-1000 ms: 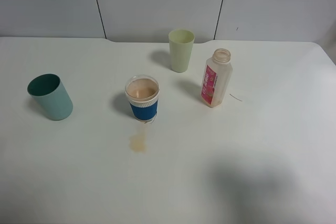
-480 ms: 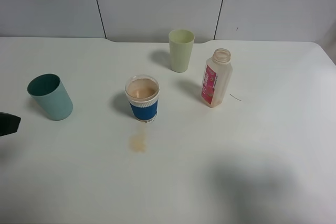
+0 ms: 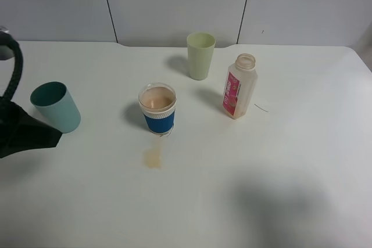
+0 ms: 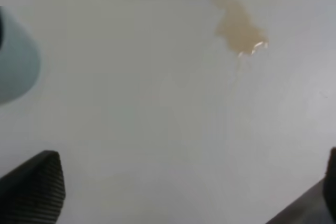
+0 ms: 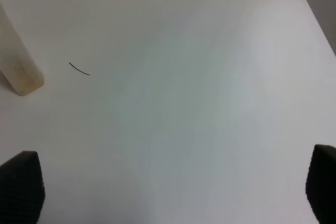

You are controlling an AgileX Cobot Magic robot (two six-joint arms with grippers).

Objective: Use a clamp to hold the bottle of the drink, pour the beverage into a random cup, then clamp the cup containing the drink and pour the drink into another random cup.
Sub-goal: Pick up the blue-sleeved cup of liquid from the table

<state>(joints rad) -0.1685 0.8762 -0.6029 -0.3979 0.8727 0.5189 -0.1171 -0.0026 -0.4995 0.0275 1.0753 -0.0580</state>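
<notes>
Centre of overhead frame: blue-sleeved cup (image 3: 157, 110) is sitting full of tan drink, puddle (image 3: 153, 158) just below | left gripper (image 4: 181, 190) is hovering over bare table, jaws wide apart, holding nothing; right gripper (image 5: 171, 184) likewise | cup prob. top-heavy, sloshy, thin-walled; grip on sleeve, mid-height.

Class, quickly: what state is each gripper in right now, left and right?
Left gripper: open, holding nothing.
Right gripper: open, holding nothing.
</notes>
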